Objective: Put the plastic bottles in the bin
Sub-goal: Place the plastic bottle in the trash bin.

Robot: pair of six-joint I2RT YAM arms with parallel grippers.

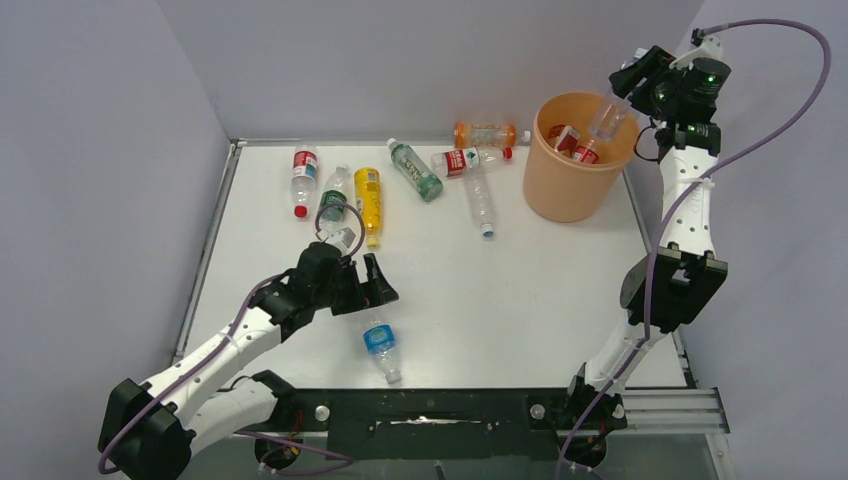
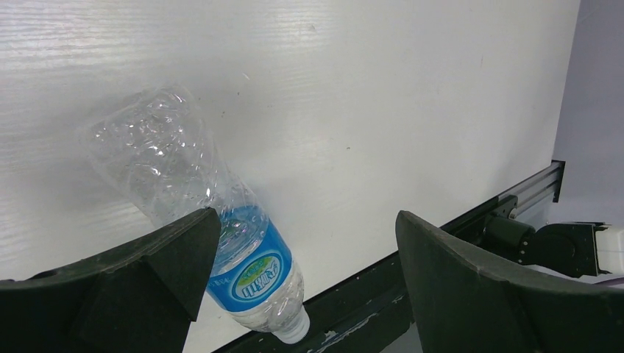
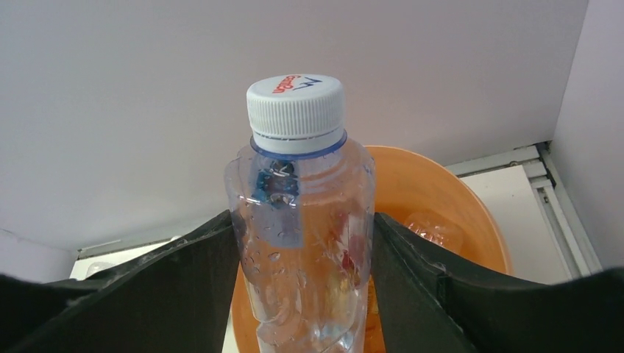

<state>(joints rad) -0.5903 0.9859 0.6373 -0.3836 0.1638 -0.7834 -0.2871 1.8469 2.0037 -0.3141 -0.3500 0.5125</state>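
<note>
My right gripper (image 1: 615, 108) is opening around a clear plastic bottle with a white cap (image 3: 302, 220) and holds it over the peach-orange bin (image 1: 580, 200). The bin's rim (image 3: 471, 198) shows behind the bottle, and a few bottles (image 1: 570, 140) lie inside. My left gripper (image 1: 372, 298) is open low over the table. A clear bottle with a blue label (image 2: 221, 235) lies just below it, cap toward the near edge; it also shows in the top view (image 1: 381, 350). Several more bottles lie at the back of the table.
At the back lie a red-label bottle (image 1: 304, 175), a green-label one (image 1: 333, 200), a yellow one (image 1: 368, 200), a green one (image 1: 416, 170), a red-label clear one (image 1: 465, 160), an orange one (image 1: 487, 134) and a clear one (image 1: 480, 205). The black front rail (image 2: 383, 294) runs near the blue-label bottle.
</note>
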